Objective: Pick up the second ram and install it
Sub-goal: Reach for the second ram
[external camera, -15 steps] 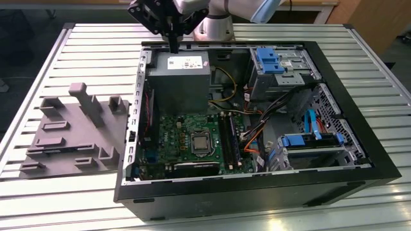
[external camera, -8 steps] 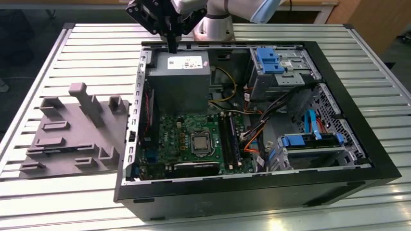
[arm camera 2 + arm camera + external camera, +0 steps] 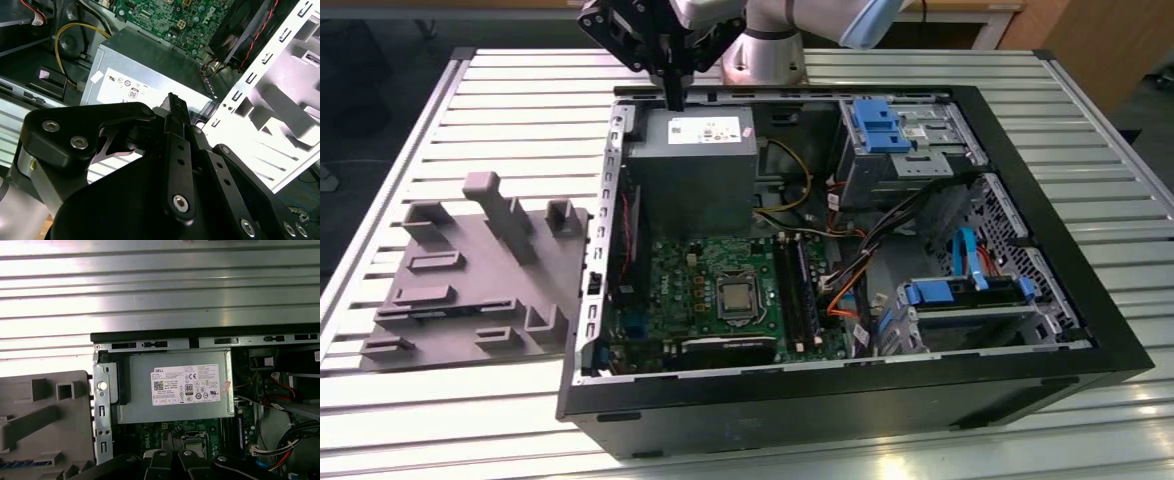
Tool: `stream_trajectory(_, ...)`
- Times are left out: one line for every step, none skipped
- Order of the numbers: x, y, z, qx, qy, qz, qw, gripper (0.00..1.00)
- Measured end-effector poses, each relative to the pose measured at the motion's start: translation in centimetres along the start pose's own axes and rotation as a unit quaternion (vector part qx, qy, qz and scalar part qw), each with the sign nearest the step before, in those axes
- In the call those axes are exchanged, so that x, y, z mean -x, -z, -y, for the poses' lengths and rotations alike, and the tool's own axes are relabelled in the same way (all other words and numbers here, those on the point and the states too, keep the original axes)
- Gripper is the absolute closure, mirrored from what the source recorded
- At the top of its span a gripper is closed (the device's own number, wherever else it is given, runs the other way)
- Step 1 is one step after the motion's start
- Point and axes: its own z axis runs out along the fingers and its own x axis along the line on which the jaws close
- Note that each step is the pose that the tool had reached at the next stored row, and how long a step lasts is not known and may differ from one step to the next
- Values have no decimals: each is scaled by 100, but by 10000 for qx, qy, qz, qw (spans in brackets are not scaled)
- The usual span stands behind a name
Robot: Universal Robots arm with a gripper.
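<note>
My gripper hangs over the far edge of the open computer case, just above the grey power supply. Its dark fingers are pressed together into one narrow bar, with nothing between them that I can see. The power supply's white label lies straight below the wrist. The second ram is in a slot of the grey fixture left of the case. On the green motherboard, dark memory slots run beside the silver processor. I cannot tell what sits in them.
A grey plastic fixture with upright posts lies on the slatted metal table, at the exterior view's left of the case. Blue drive brackets and loose cables crowd the case's other side. A black fan sits near the case's perforated wall.
</note>
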Motion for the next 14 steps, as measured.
stream_trajectory(-4,0,0,0,0,0,10000,89)
stream_trajectory(-8,0,1,0,0,1,10000,89)
stream_trajectory(-12,0,1,0,0,1,10000,89)
stream_trajectory(-16,0,1,0,0,1,10000,89)
stream_trajectory(-19,0,1,0,0,1,10000,89)
stream_trajectory(-23,0,2,1,0,2,10000,89)
stream_trajectory(-27,1,2,0,0,2,10000,89)
stream_trajectory(-31,1,2,0,0,2,10000,89)
stream_trajectory(-34,1,3,0,0,2,10000,89)
stream_trajectory(-38,1,3,0,0,2,10000,89)
stream_trajectory(-42,1,3,1,0,3,10000,89)
stream_trajectory(-46,1,3,0,0,3,10000,89)
stream_trajectory(-49,1,4,1,0,3,10000,89)
stream_trajectory(-53,2,4,1,0,3,10000,89)
